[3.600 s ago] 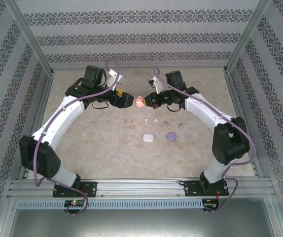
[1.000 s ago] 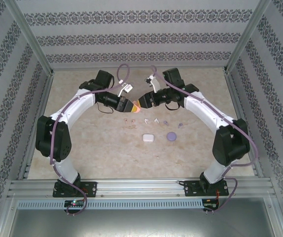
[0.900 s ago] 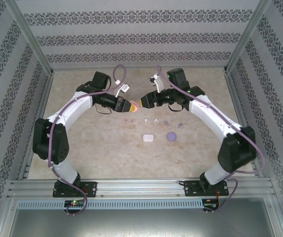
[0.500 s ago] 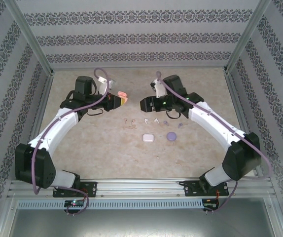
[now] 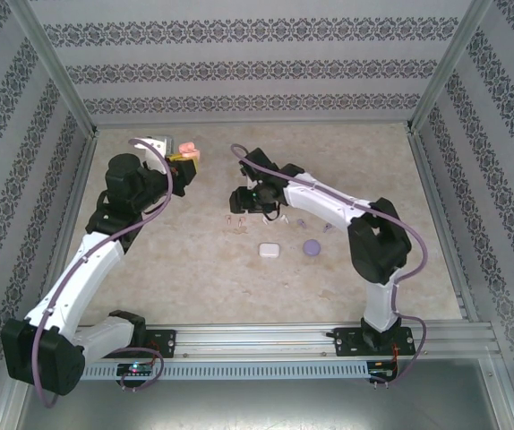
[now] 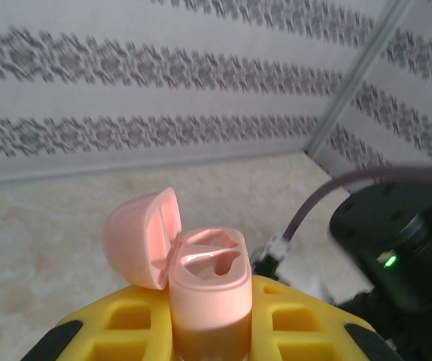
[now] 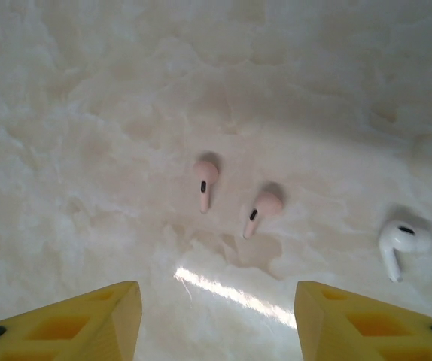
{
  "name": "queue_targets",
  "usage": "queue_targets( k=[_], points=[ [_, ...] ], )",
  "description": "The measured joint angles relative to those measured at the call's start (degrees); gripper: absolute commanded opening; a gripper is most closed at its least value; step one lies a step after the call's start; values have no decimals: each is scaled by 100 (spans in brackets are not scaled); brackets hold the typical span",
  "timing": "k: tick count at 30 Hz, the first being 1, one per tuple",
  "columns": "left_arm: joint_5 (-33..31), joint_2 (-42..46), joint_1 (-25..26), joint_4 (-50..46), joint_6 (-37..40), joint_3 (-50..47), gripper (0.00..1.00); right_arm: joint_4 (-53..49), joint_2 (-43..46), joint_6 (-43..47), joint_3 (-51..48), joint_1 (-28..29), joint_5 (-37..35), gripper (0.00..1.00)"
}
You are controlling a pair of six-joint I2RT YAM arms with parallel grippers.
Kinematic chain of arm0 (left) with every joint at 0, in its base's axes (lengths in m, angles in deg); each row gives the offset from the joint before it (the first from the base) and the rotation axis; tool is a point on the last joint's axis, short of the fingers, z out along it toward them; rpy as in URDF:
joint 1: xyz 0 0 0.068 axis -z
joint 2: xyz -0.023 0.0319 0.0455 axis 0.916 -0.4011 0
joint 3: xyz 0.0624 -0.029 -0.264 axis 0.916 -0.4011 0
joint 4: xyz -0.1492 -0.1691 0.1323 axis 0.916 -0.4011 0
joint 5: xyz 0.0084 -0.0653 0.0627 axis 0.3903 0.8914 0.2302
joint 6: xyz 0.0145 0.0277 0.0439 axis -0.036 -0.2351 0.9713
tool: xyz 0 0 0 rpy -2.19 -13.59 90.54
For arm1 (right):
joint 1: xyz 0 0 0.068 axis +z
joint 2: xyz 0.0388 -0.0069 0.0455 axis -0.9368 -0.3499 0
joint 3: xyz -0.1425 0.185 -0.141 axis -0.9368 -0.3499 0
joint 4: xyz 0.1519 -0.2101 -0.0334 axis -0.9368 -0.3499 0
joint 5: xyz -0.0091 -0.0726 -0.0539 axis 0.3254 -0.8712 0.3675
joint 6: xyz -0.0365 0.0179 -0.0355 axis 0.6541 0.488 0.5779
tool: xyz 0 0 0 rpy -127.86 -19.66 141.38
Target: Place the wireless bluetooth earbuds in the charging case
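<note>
Pink and open, the case stands upright, pinched between the yellow fingers of the left gripper. Its lid is swung back to the left on the hinge, and two moulded wells show in the top. From above, the left gripper is held up off the table toward the far left, well apart from everything lying on it.

The right gripper hangs with its fingers spread wide over bare marbled surface, pointing down at the pink earbuds. These lie side by side on the table, near each other but not touching, stems toward the wrist camera. A white earbud lies off to their right. In the top view the right gripper sits just beyond the pink earbuds, which are at the left end of a row of tiny earbuds. A white case and a round purple case lie closer to the arm bases, side by side and apart
</note>
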Motion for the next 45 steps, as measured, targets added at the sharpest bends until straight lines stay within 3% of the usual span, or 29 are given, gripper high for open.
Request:
queue_targets(
  k=[19,33,45],
  points=[
    [-785,299,-55,586,-483,-267,0,-1550,-2203,-271,2669,531,-1045,46],
    [-885,407,-87,723,-531,-391,0,-2061,-2924,-483,3556,680,-1408,42],
    [-901,407,-162,848,-592,-439,0,-2277,-3198,-590,3740,697,-1563,39]
  ],
)
